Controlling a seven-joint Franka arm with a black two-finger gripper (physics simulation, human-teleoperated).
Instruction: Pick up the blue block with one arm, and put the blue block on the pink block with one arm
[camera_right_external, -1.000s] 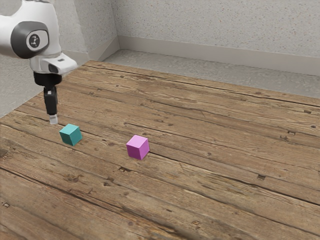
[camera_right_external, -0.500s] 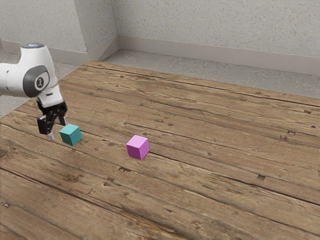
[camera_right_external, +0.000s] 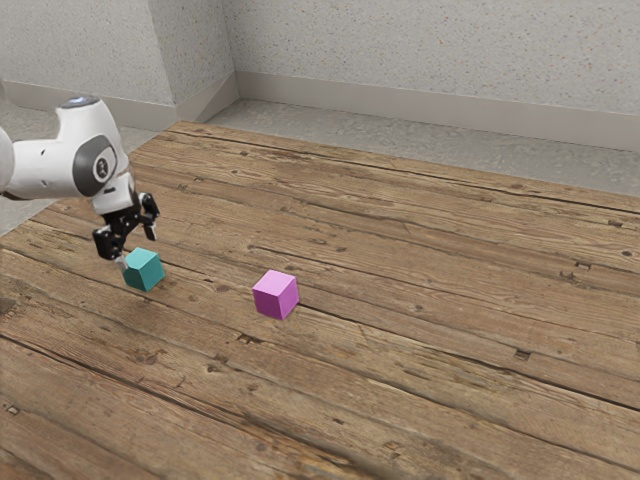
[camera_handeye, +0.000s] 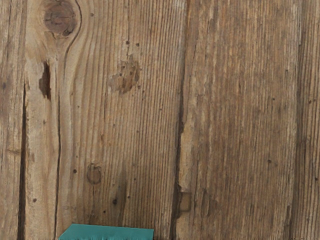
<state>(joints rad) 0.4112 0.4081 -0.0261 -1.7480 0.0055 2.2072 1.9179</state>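
As exterior view reveals, seemingly open pincer overhangs blue block.

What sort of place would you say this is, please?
Probably a bare simulated test room: a rough plank table, speckled grey walls, and a blue-green block and a pink block laid out.

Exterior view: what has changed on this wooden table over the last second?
The black fingers came down, turned, and shifted toward the exterior view's right, now open just above the small teal-blue block. Nothing grasped. Both it and the pink block stayed put.
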